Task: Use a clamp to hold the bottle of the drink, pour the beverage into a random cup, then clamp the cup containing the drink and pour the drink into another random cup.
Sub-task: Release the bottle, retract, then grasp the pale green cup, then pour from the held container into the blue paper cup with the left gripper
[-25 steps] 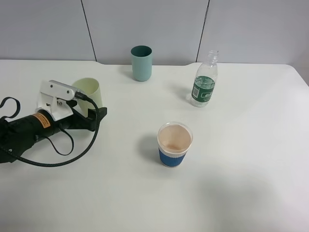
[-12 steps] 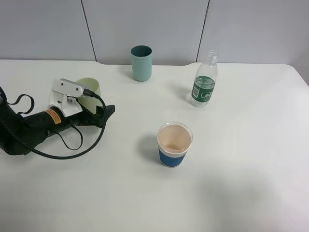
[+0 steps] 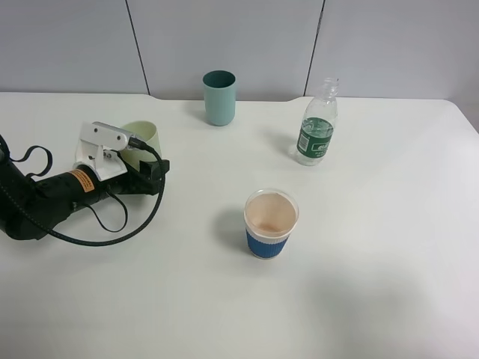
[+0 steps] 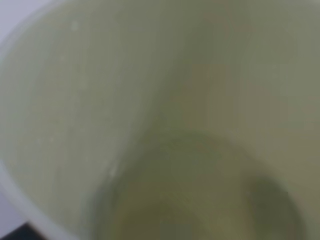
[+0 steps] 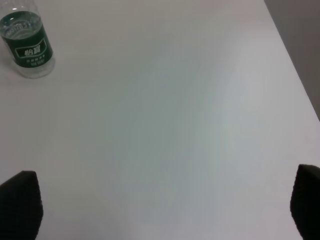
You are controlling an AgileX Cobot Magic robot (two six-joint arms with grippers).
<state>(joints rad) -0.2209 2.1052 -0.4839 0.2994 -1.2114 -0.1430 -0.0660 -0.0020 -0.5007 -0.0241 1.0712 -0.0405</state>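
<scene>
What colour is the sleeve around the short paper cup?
Blue. The sleeve shows best in the exterior high view.

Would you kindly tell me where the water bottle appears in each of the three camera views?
Exterior high: the bottle stands upright far right on the table, right of the teal tumbler.
Left wrist: not in it; the pale yellow-green tumbler fills the picture.
Right wrist: the bottle stands on the table, partly cut off by the picture's edge.
Shared landmark: the white table.
</scene>
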